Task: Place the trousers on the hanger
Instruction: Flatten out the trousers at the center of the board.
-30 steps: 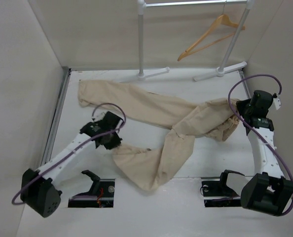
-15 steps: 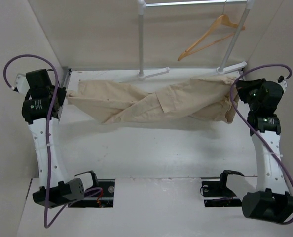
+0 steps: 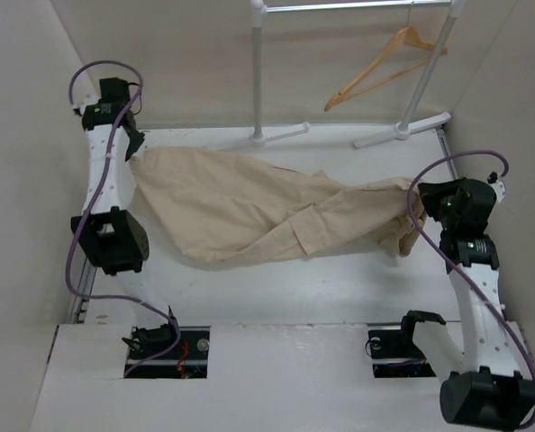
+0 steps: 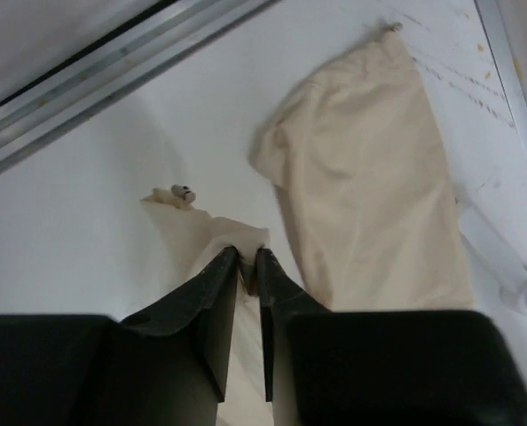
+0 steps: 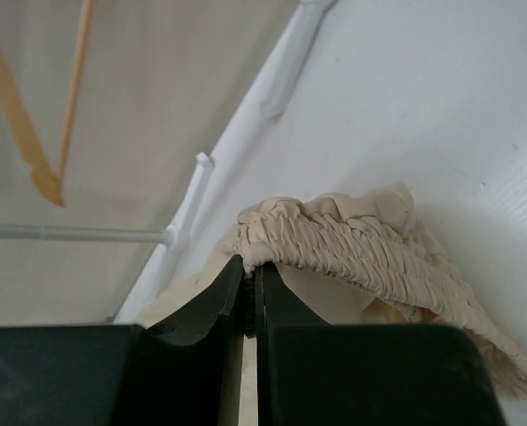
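From the top camera I see the trousers [image 3: 267, 211] strung between my two arms above the table [image 3: 340, 279]; the left end effector [image 3: 132, 153] has one end near the far left corner, the right end effector [image 3: 419, 205] has the other end by the right edge, and the cloth sags in the middle; I cannot tell whether the lowest fold touches the table. The hanger [image 3: 380, 65] hangs on the white rack [image 3: 258, 72] at the far right, well apart from the trousers.

In the left wrist view the fingers [image 4: 219, 275] are closed on a thin fold of the tan cloth; a wider part of the trousers [image 4: 370, 177] lies on the table beyond.

In the right wrist view the jaws are clamped tight on the gathered, elastic-looking edge of the trousers [image 5: 352, 244]; the hanger [image 5: 43, 184] and the rack [image 5: 232, 138] show behind it.
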Controlling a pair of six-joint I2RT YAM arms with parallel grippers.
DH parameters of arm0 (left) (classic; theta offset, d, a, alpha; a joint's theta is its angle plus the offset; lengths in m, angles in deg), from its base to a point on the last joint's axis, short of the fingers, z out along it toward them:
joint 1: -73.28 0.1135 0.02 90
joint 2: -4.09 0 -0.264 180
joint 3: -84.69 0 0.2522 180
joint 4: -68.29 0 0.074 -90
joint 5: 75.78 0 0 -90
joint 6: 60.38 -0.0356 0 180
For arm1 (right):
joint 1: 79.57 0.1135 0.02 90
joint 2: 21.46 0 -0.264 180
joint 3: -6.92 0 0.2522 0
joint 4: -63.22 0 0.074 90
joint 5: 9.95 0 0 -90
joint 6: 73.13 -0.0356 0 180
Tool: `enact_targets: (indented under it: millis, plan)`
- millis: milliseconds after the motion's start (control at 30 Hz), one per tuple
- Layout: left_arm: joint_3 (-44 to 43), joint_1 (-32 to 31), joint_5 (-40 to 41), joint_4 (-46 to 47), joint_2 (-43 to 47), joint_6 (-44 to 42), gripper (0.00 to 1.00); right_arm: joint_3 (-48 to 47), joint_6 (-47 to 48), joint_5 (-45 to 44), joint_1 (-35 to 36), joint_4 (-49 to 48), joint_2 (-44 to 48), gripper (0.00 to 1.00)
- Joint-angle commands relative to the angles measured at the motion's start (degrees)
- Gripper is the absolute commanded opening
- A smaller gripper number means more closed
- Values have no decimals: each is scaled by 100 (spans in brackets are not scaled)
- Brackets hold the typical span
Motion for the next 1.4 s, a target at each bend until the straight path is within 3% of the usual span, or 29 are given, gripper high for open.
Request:
enact_targets:
  millis: [0, 67, 100, 167, 333, 467, 600, 733, 1033, 1133, 1233, 1300, 1367]
  plan:
    - [-1346, -518, 384, -40, -674, -626, 23, -542, 140, -7, 25, -328, -614, 3]
    - [-1735, -519, 149, -250, -1158, -846, 51, -762, 149, -16, 147, -328, -878, 3]
    - [-1736, -475, -9, -434, -1264, -908, 58, -824, 158, -24, 235, -311, -940, 3]
    - [-986, -387, -47, -393, -978, -952, 65, -895, 263, -51, 419, -275, -985, 3]
    - [2932, -36, 218, 1591, 1577, -647, 56, -764, 483, -227, 701, -161, -827, 3]
    - [5114, 587, -440, 2130, 2942, 75, 41, -474, 474, -139, 964, -108, -599, 3]
    - [6584, 1536, -1397, 3016, 3576, 269, 45, -114, 448, -130, 1325, -56, -326, 3]
    - [7008, 1758, -1978, 4000, 3289, 401, 53, 177, 448, -130, 1615, 85, -27, 3]
    - [7071, 1293, -2165, 5057, 2120, 568, 53, 370, 588, -104, 1686, 384, 307, 3]
    - [6773, 1029, -2156, 5110, 1487, 559, 43, 336, 588, -95, 1703, 436, 325, 3]
    - [6553, 879, -2033, 5084, 1100, 621, 21, 256, 597, -95, 1703, 515, 334, 3]
    - [6482, 870, -1840, 4874, 1168, 813, 9, 204, 650, -95, 1695, 595, 369, 3]
    - [6420, 870, -1638, 4698, 1650, 876, 5, 195, 685, -86, 1703, 647, 430, 3]
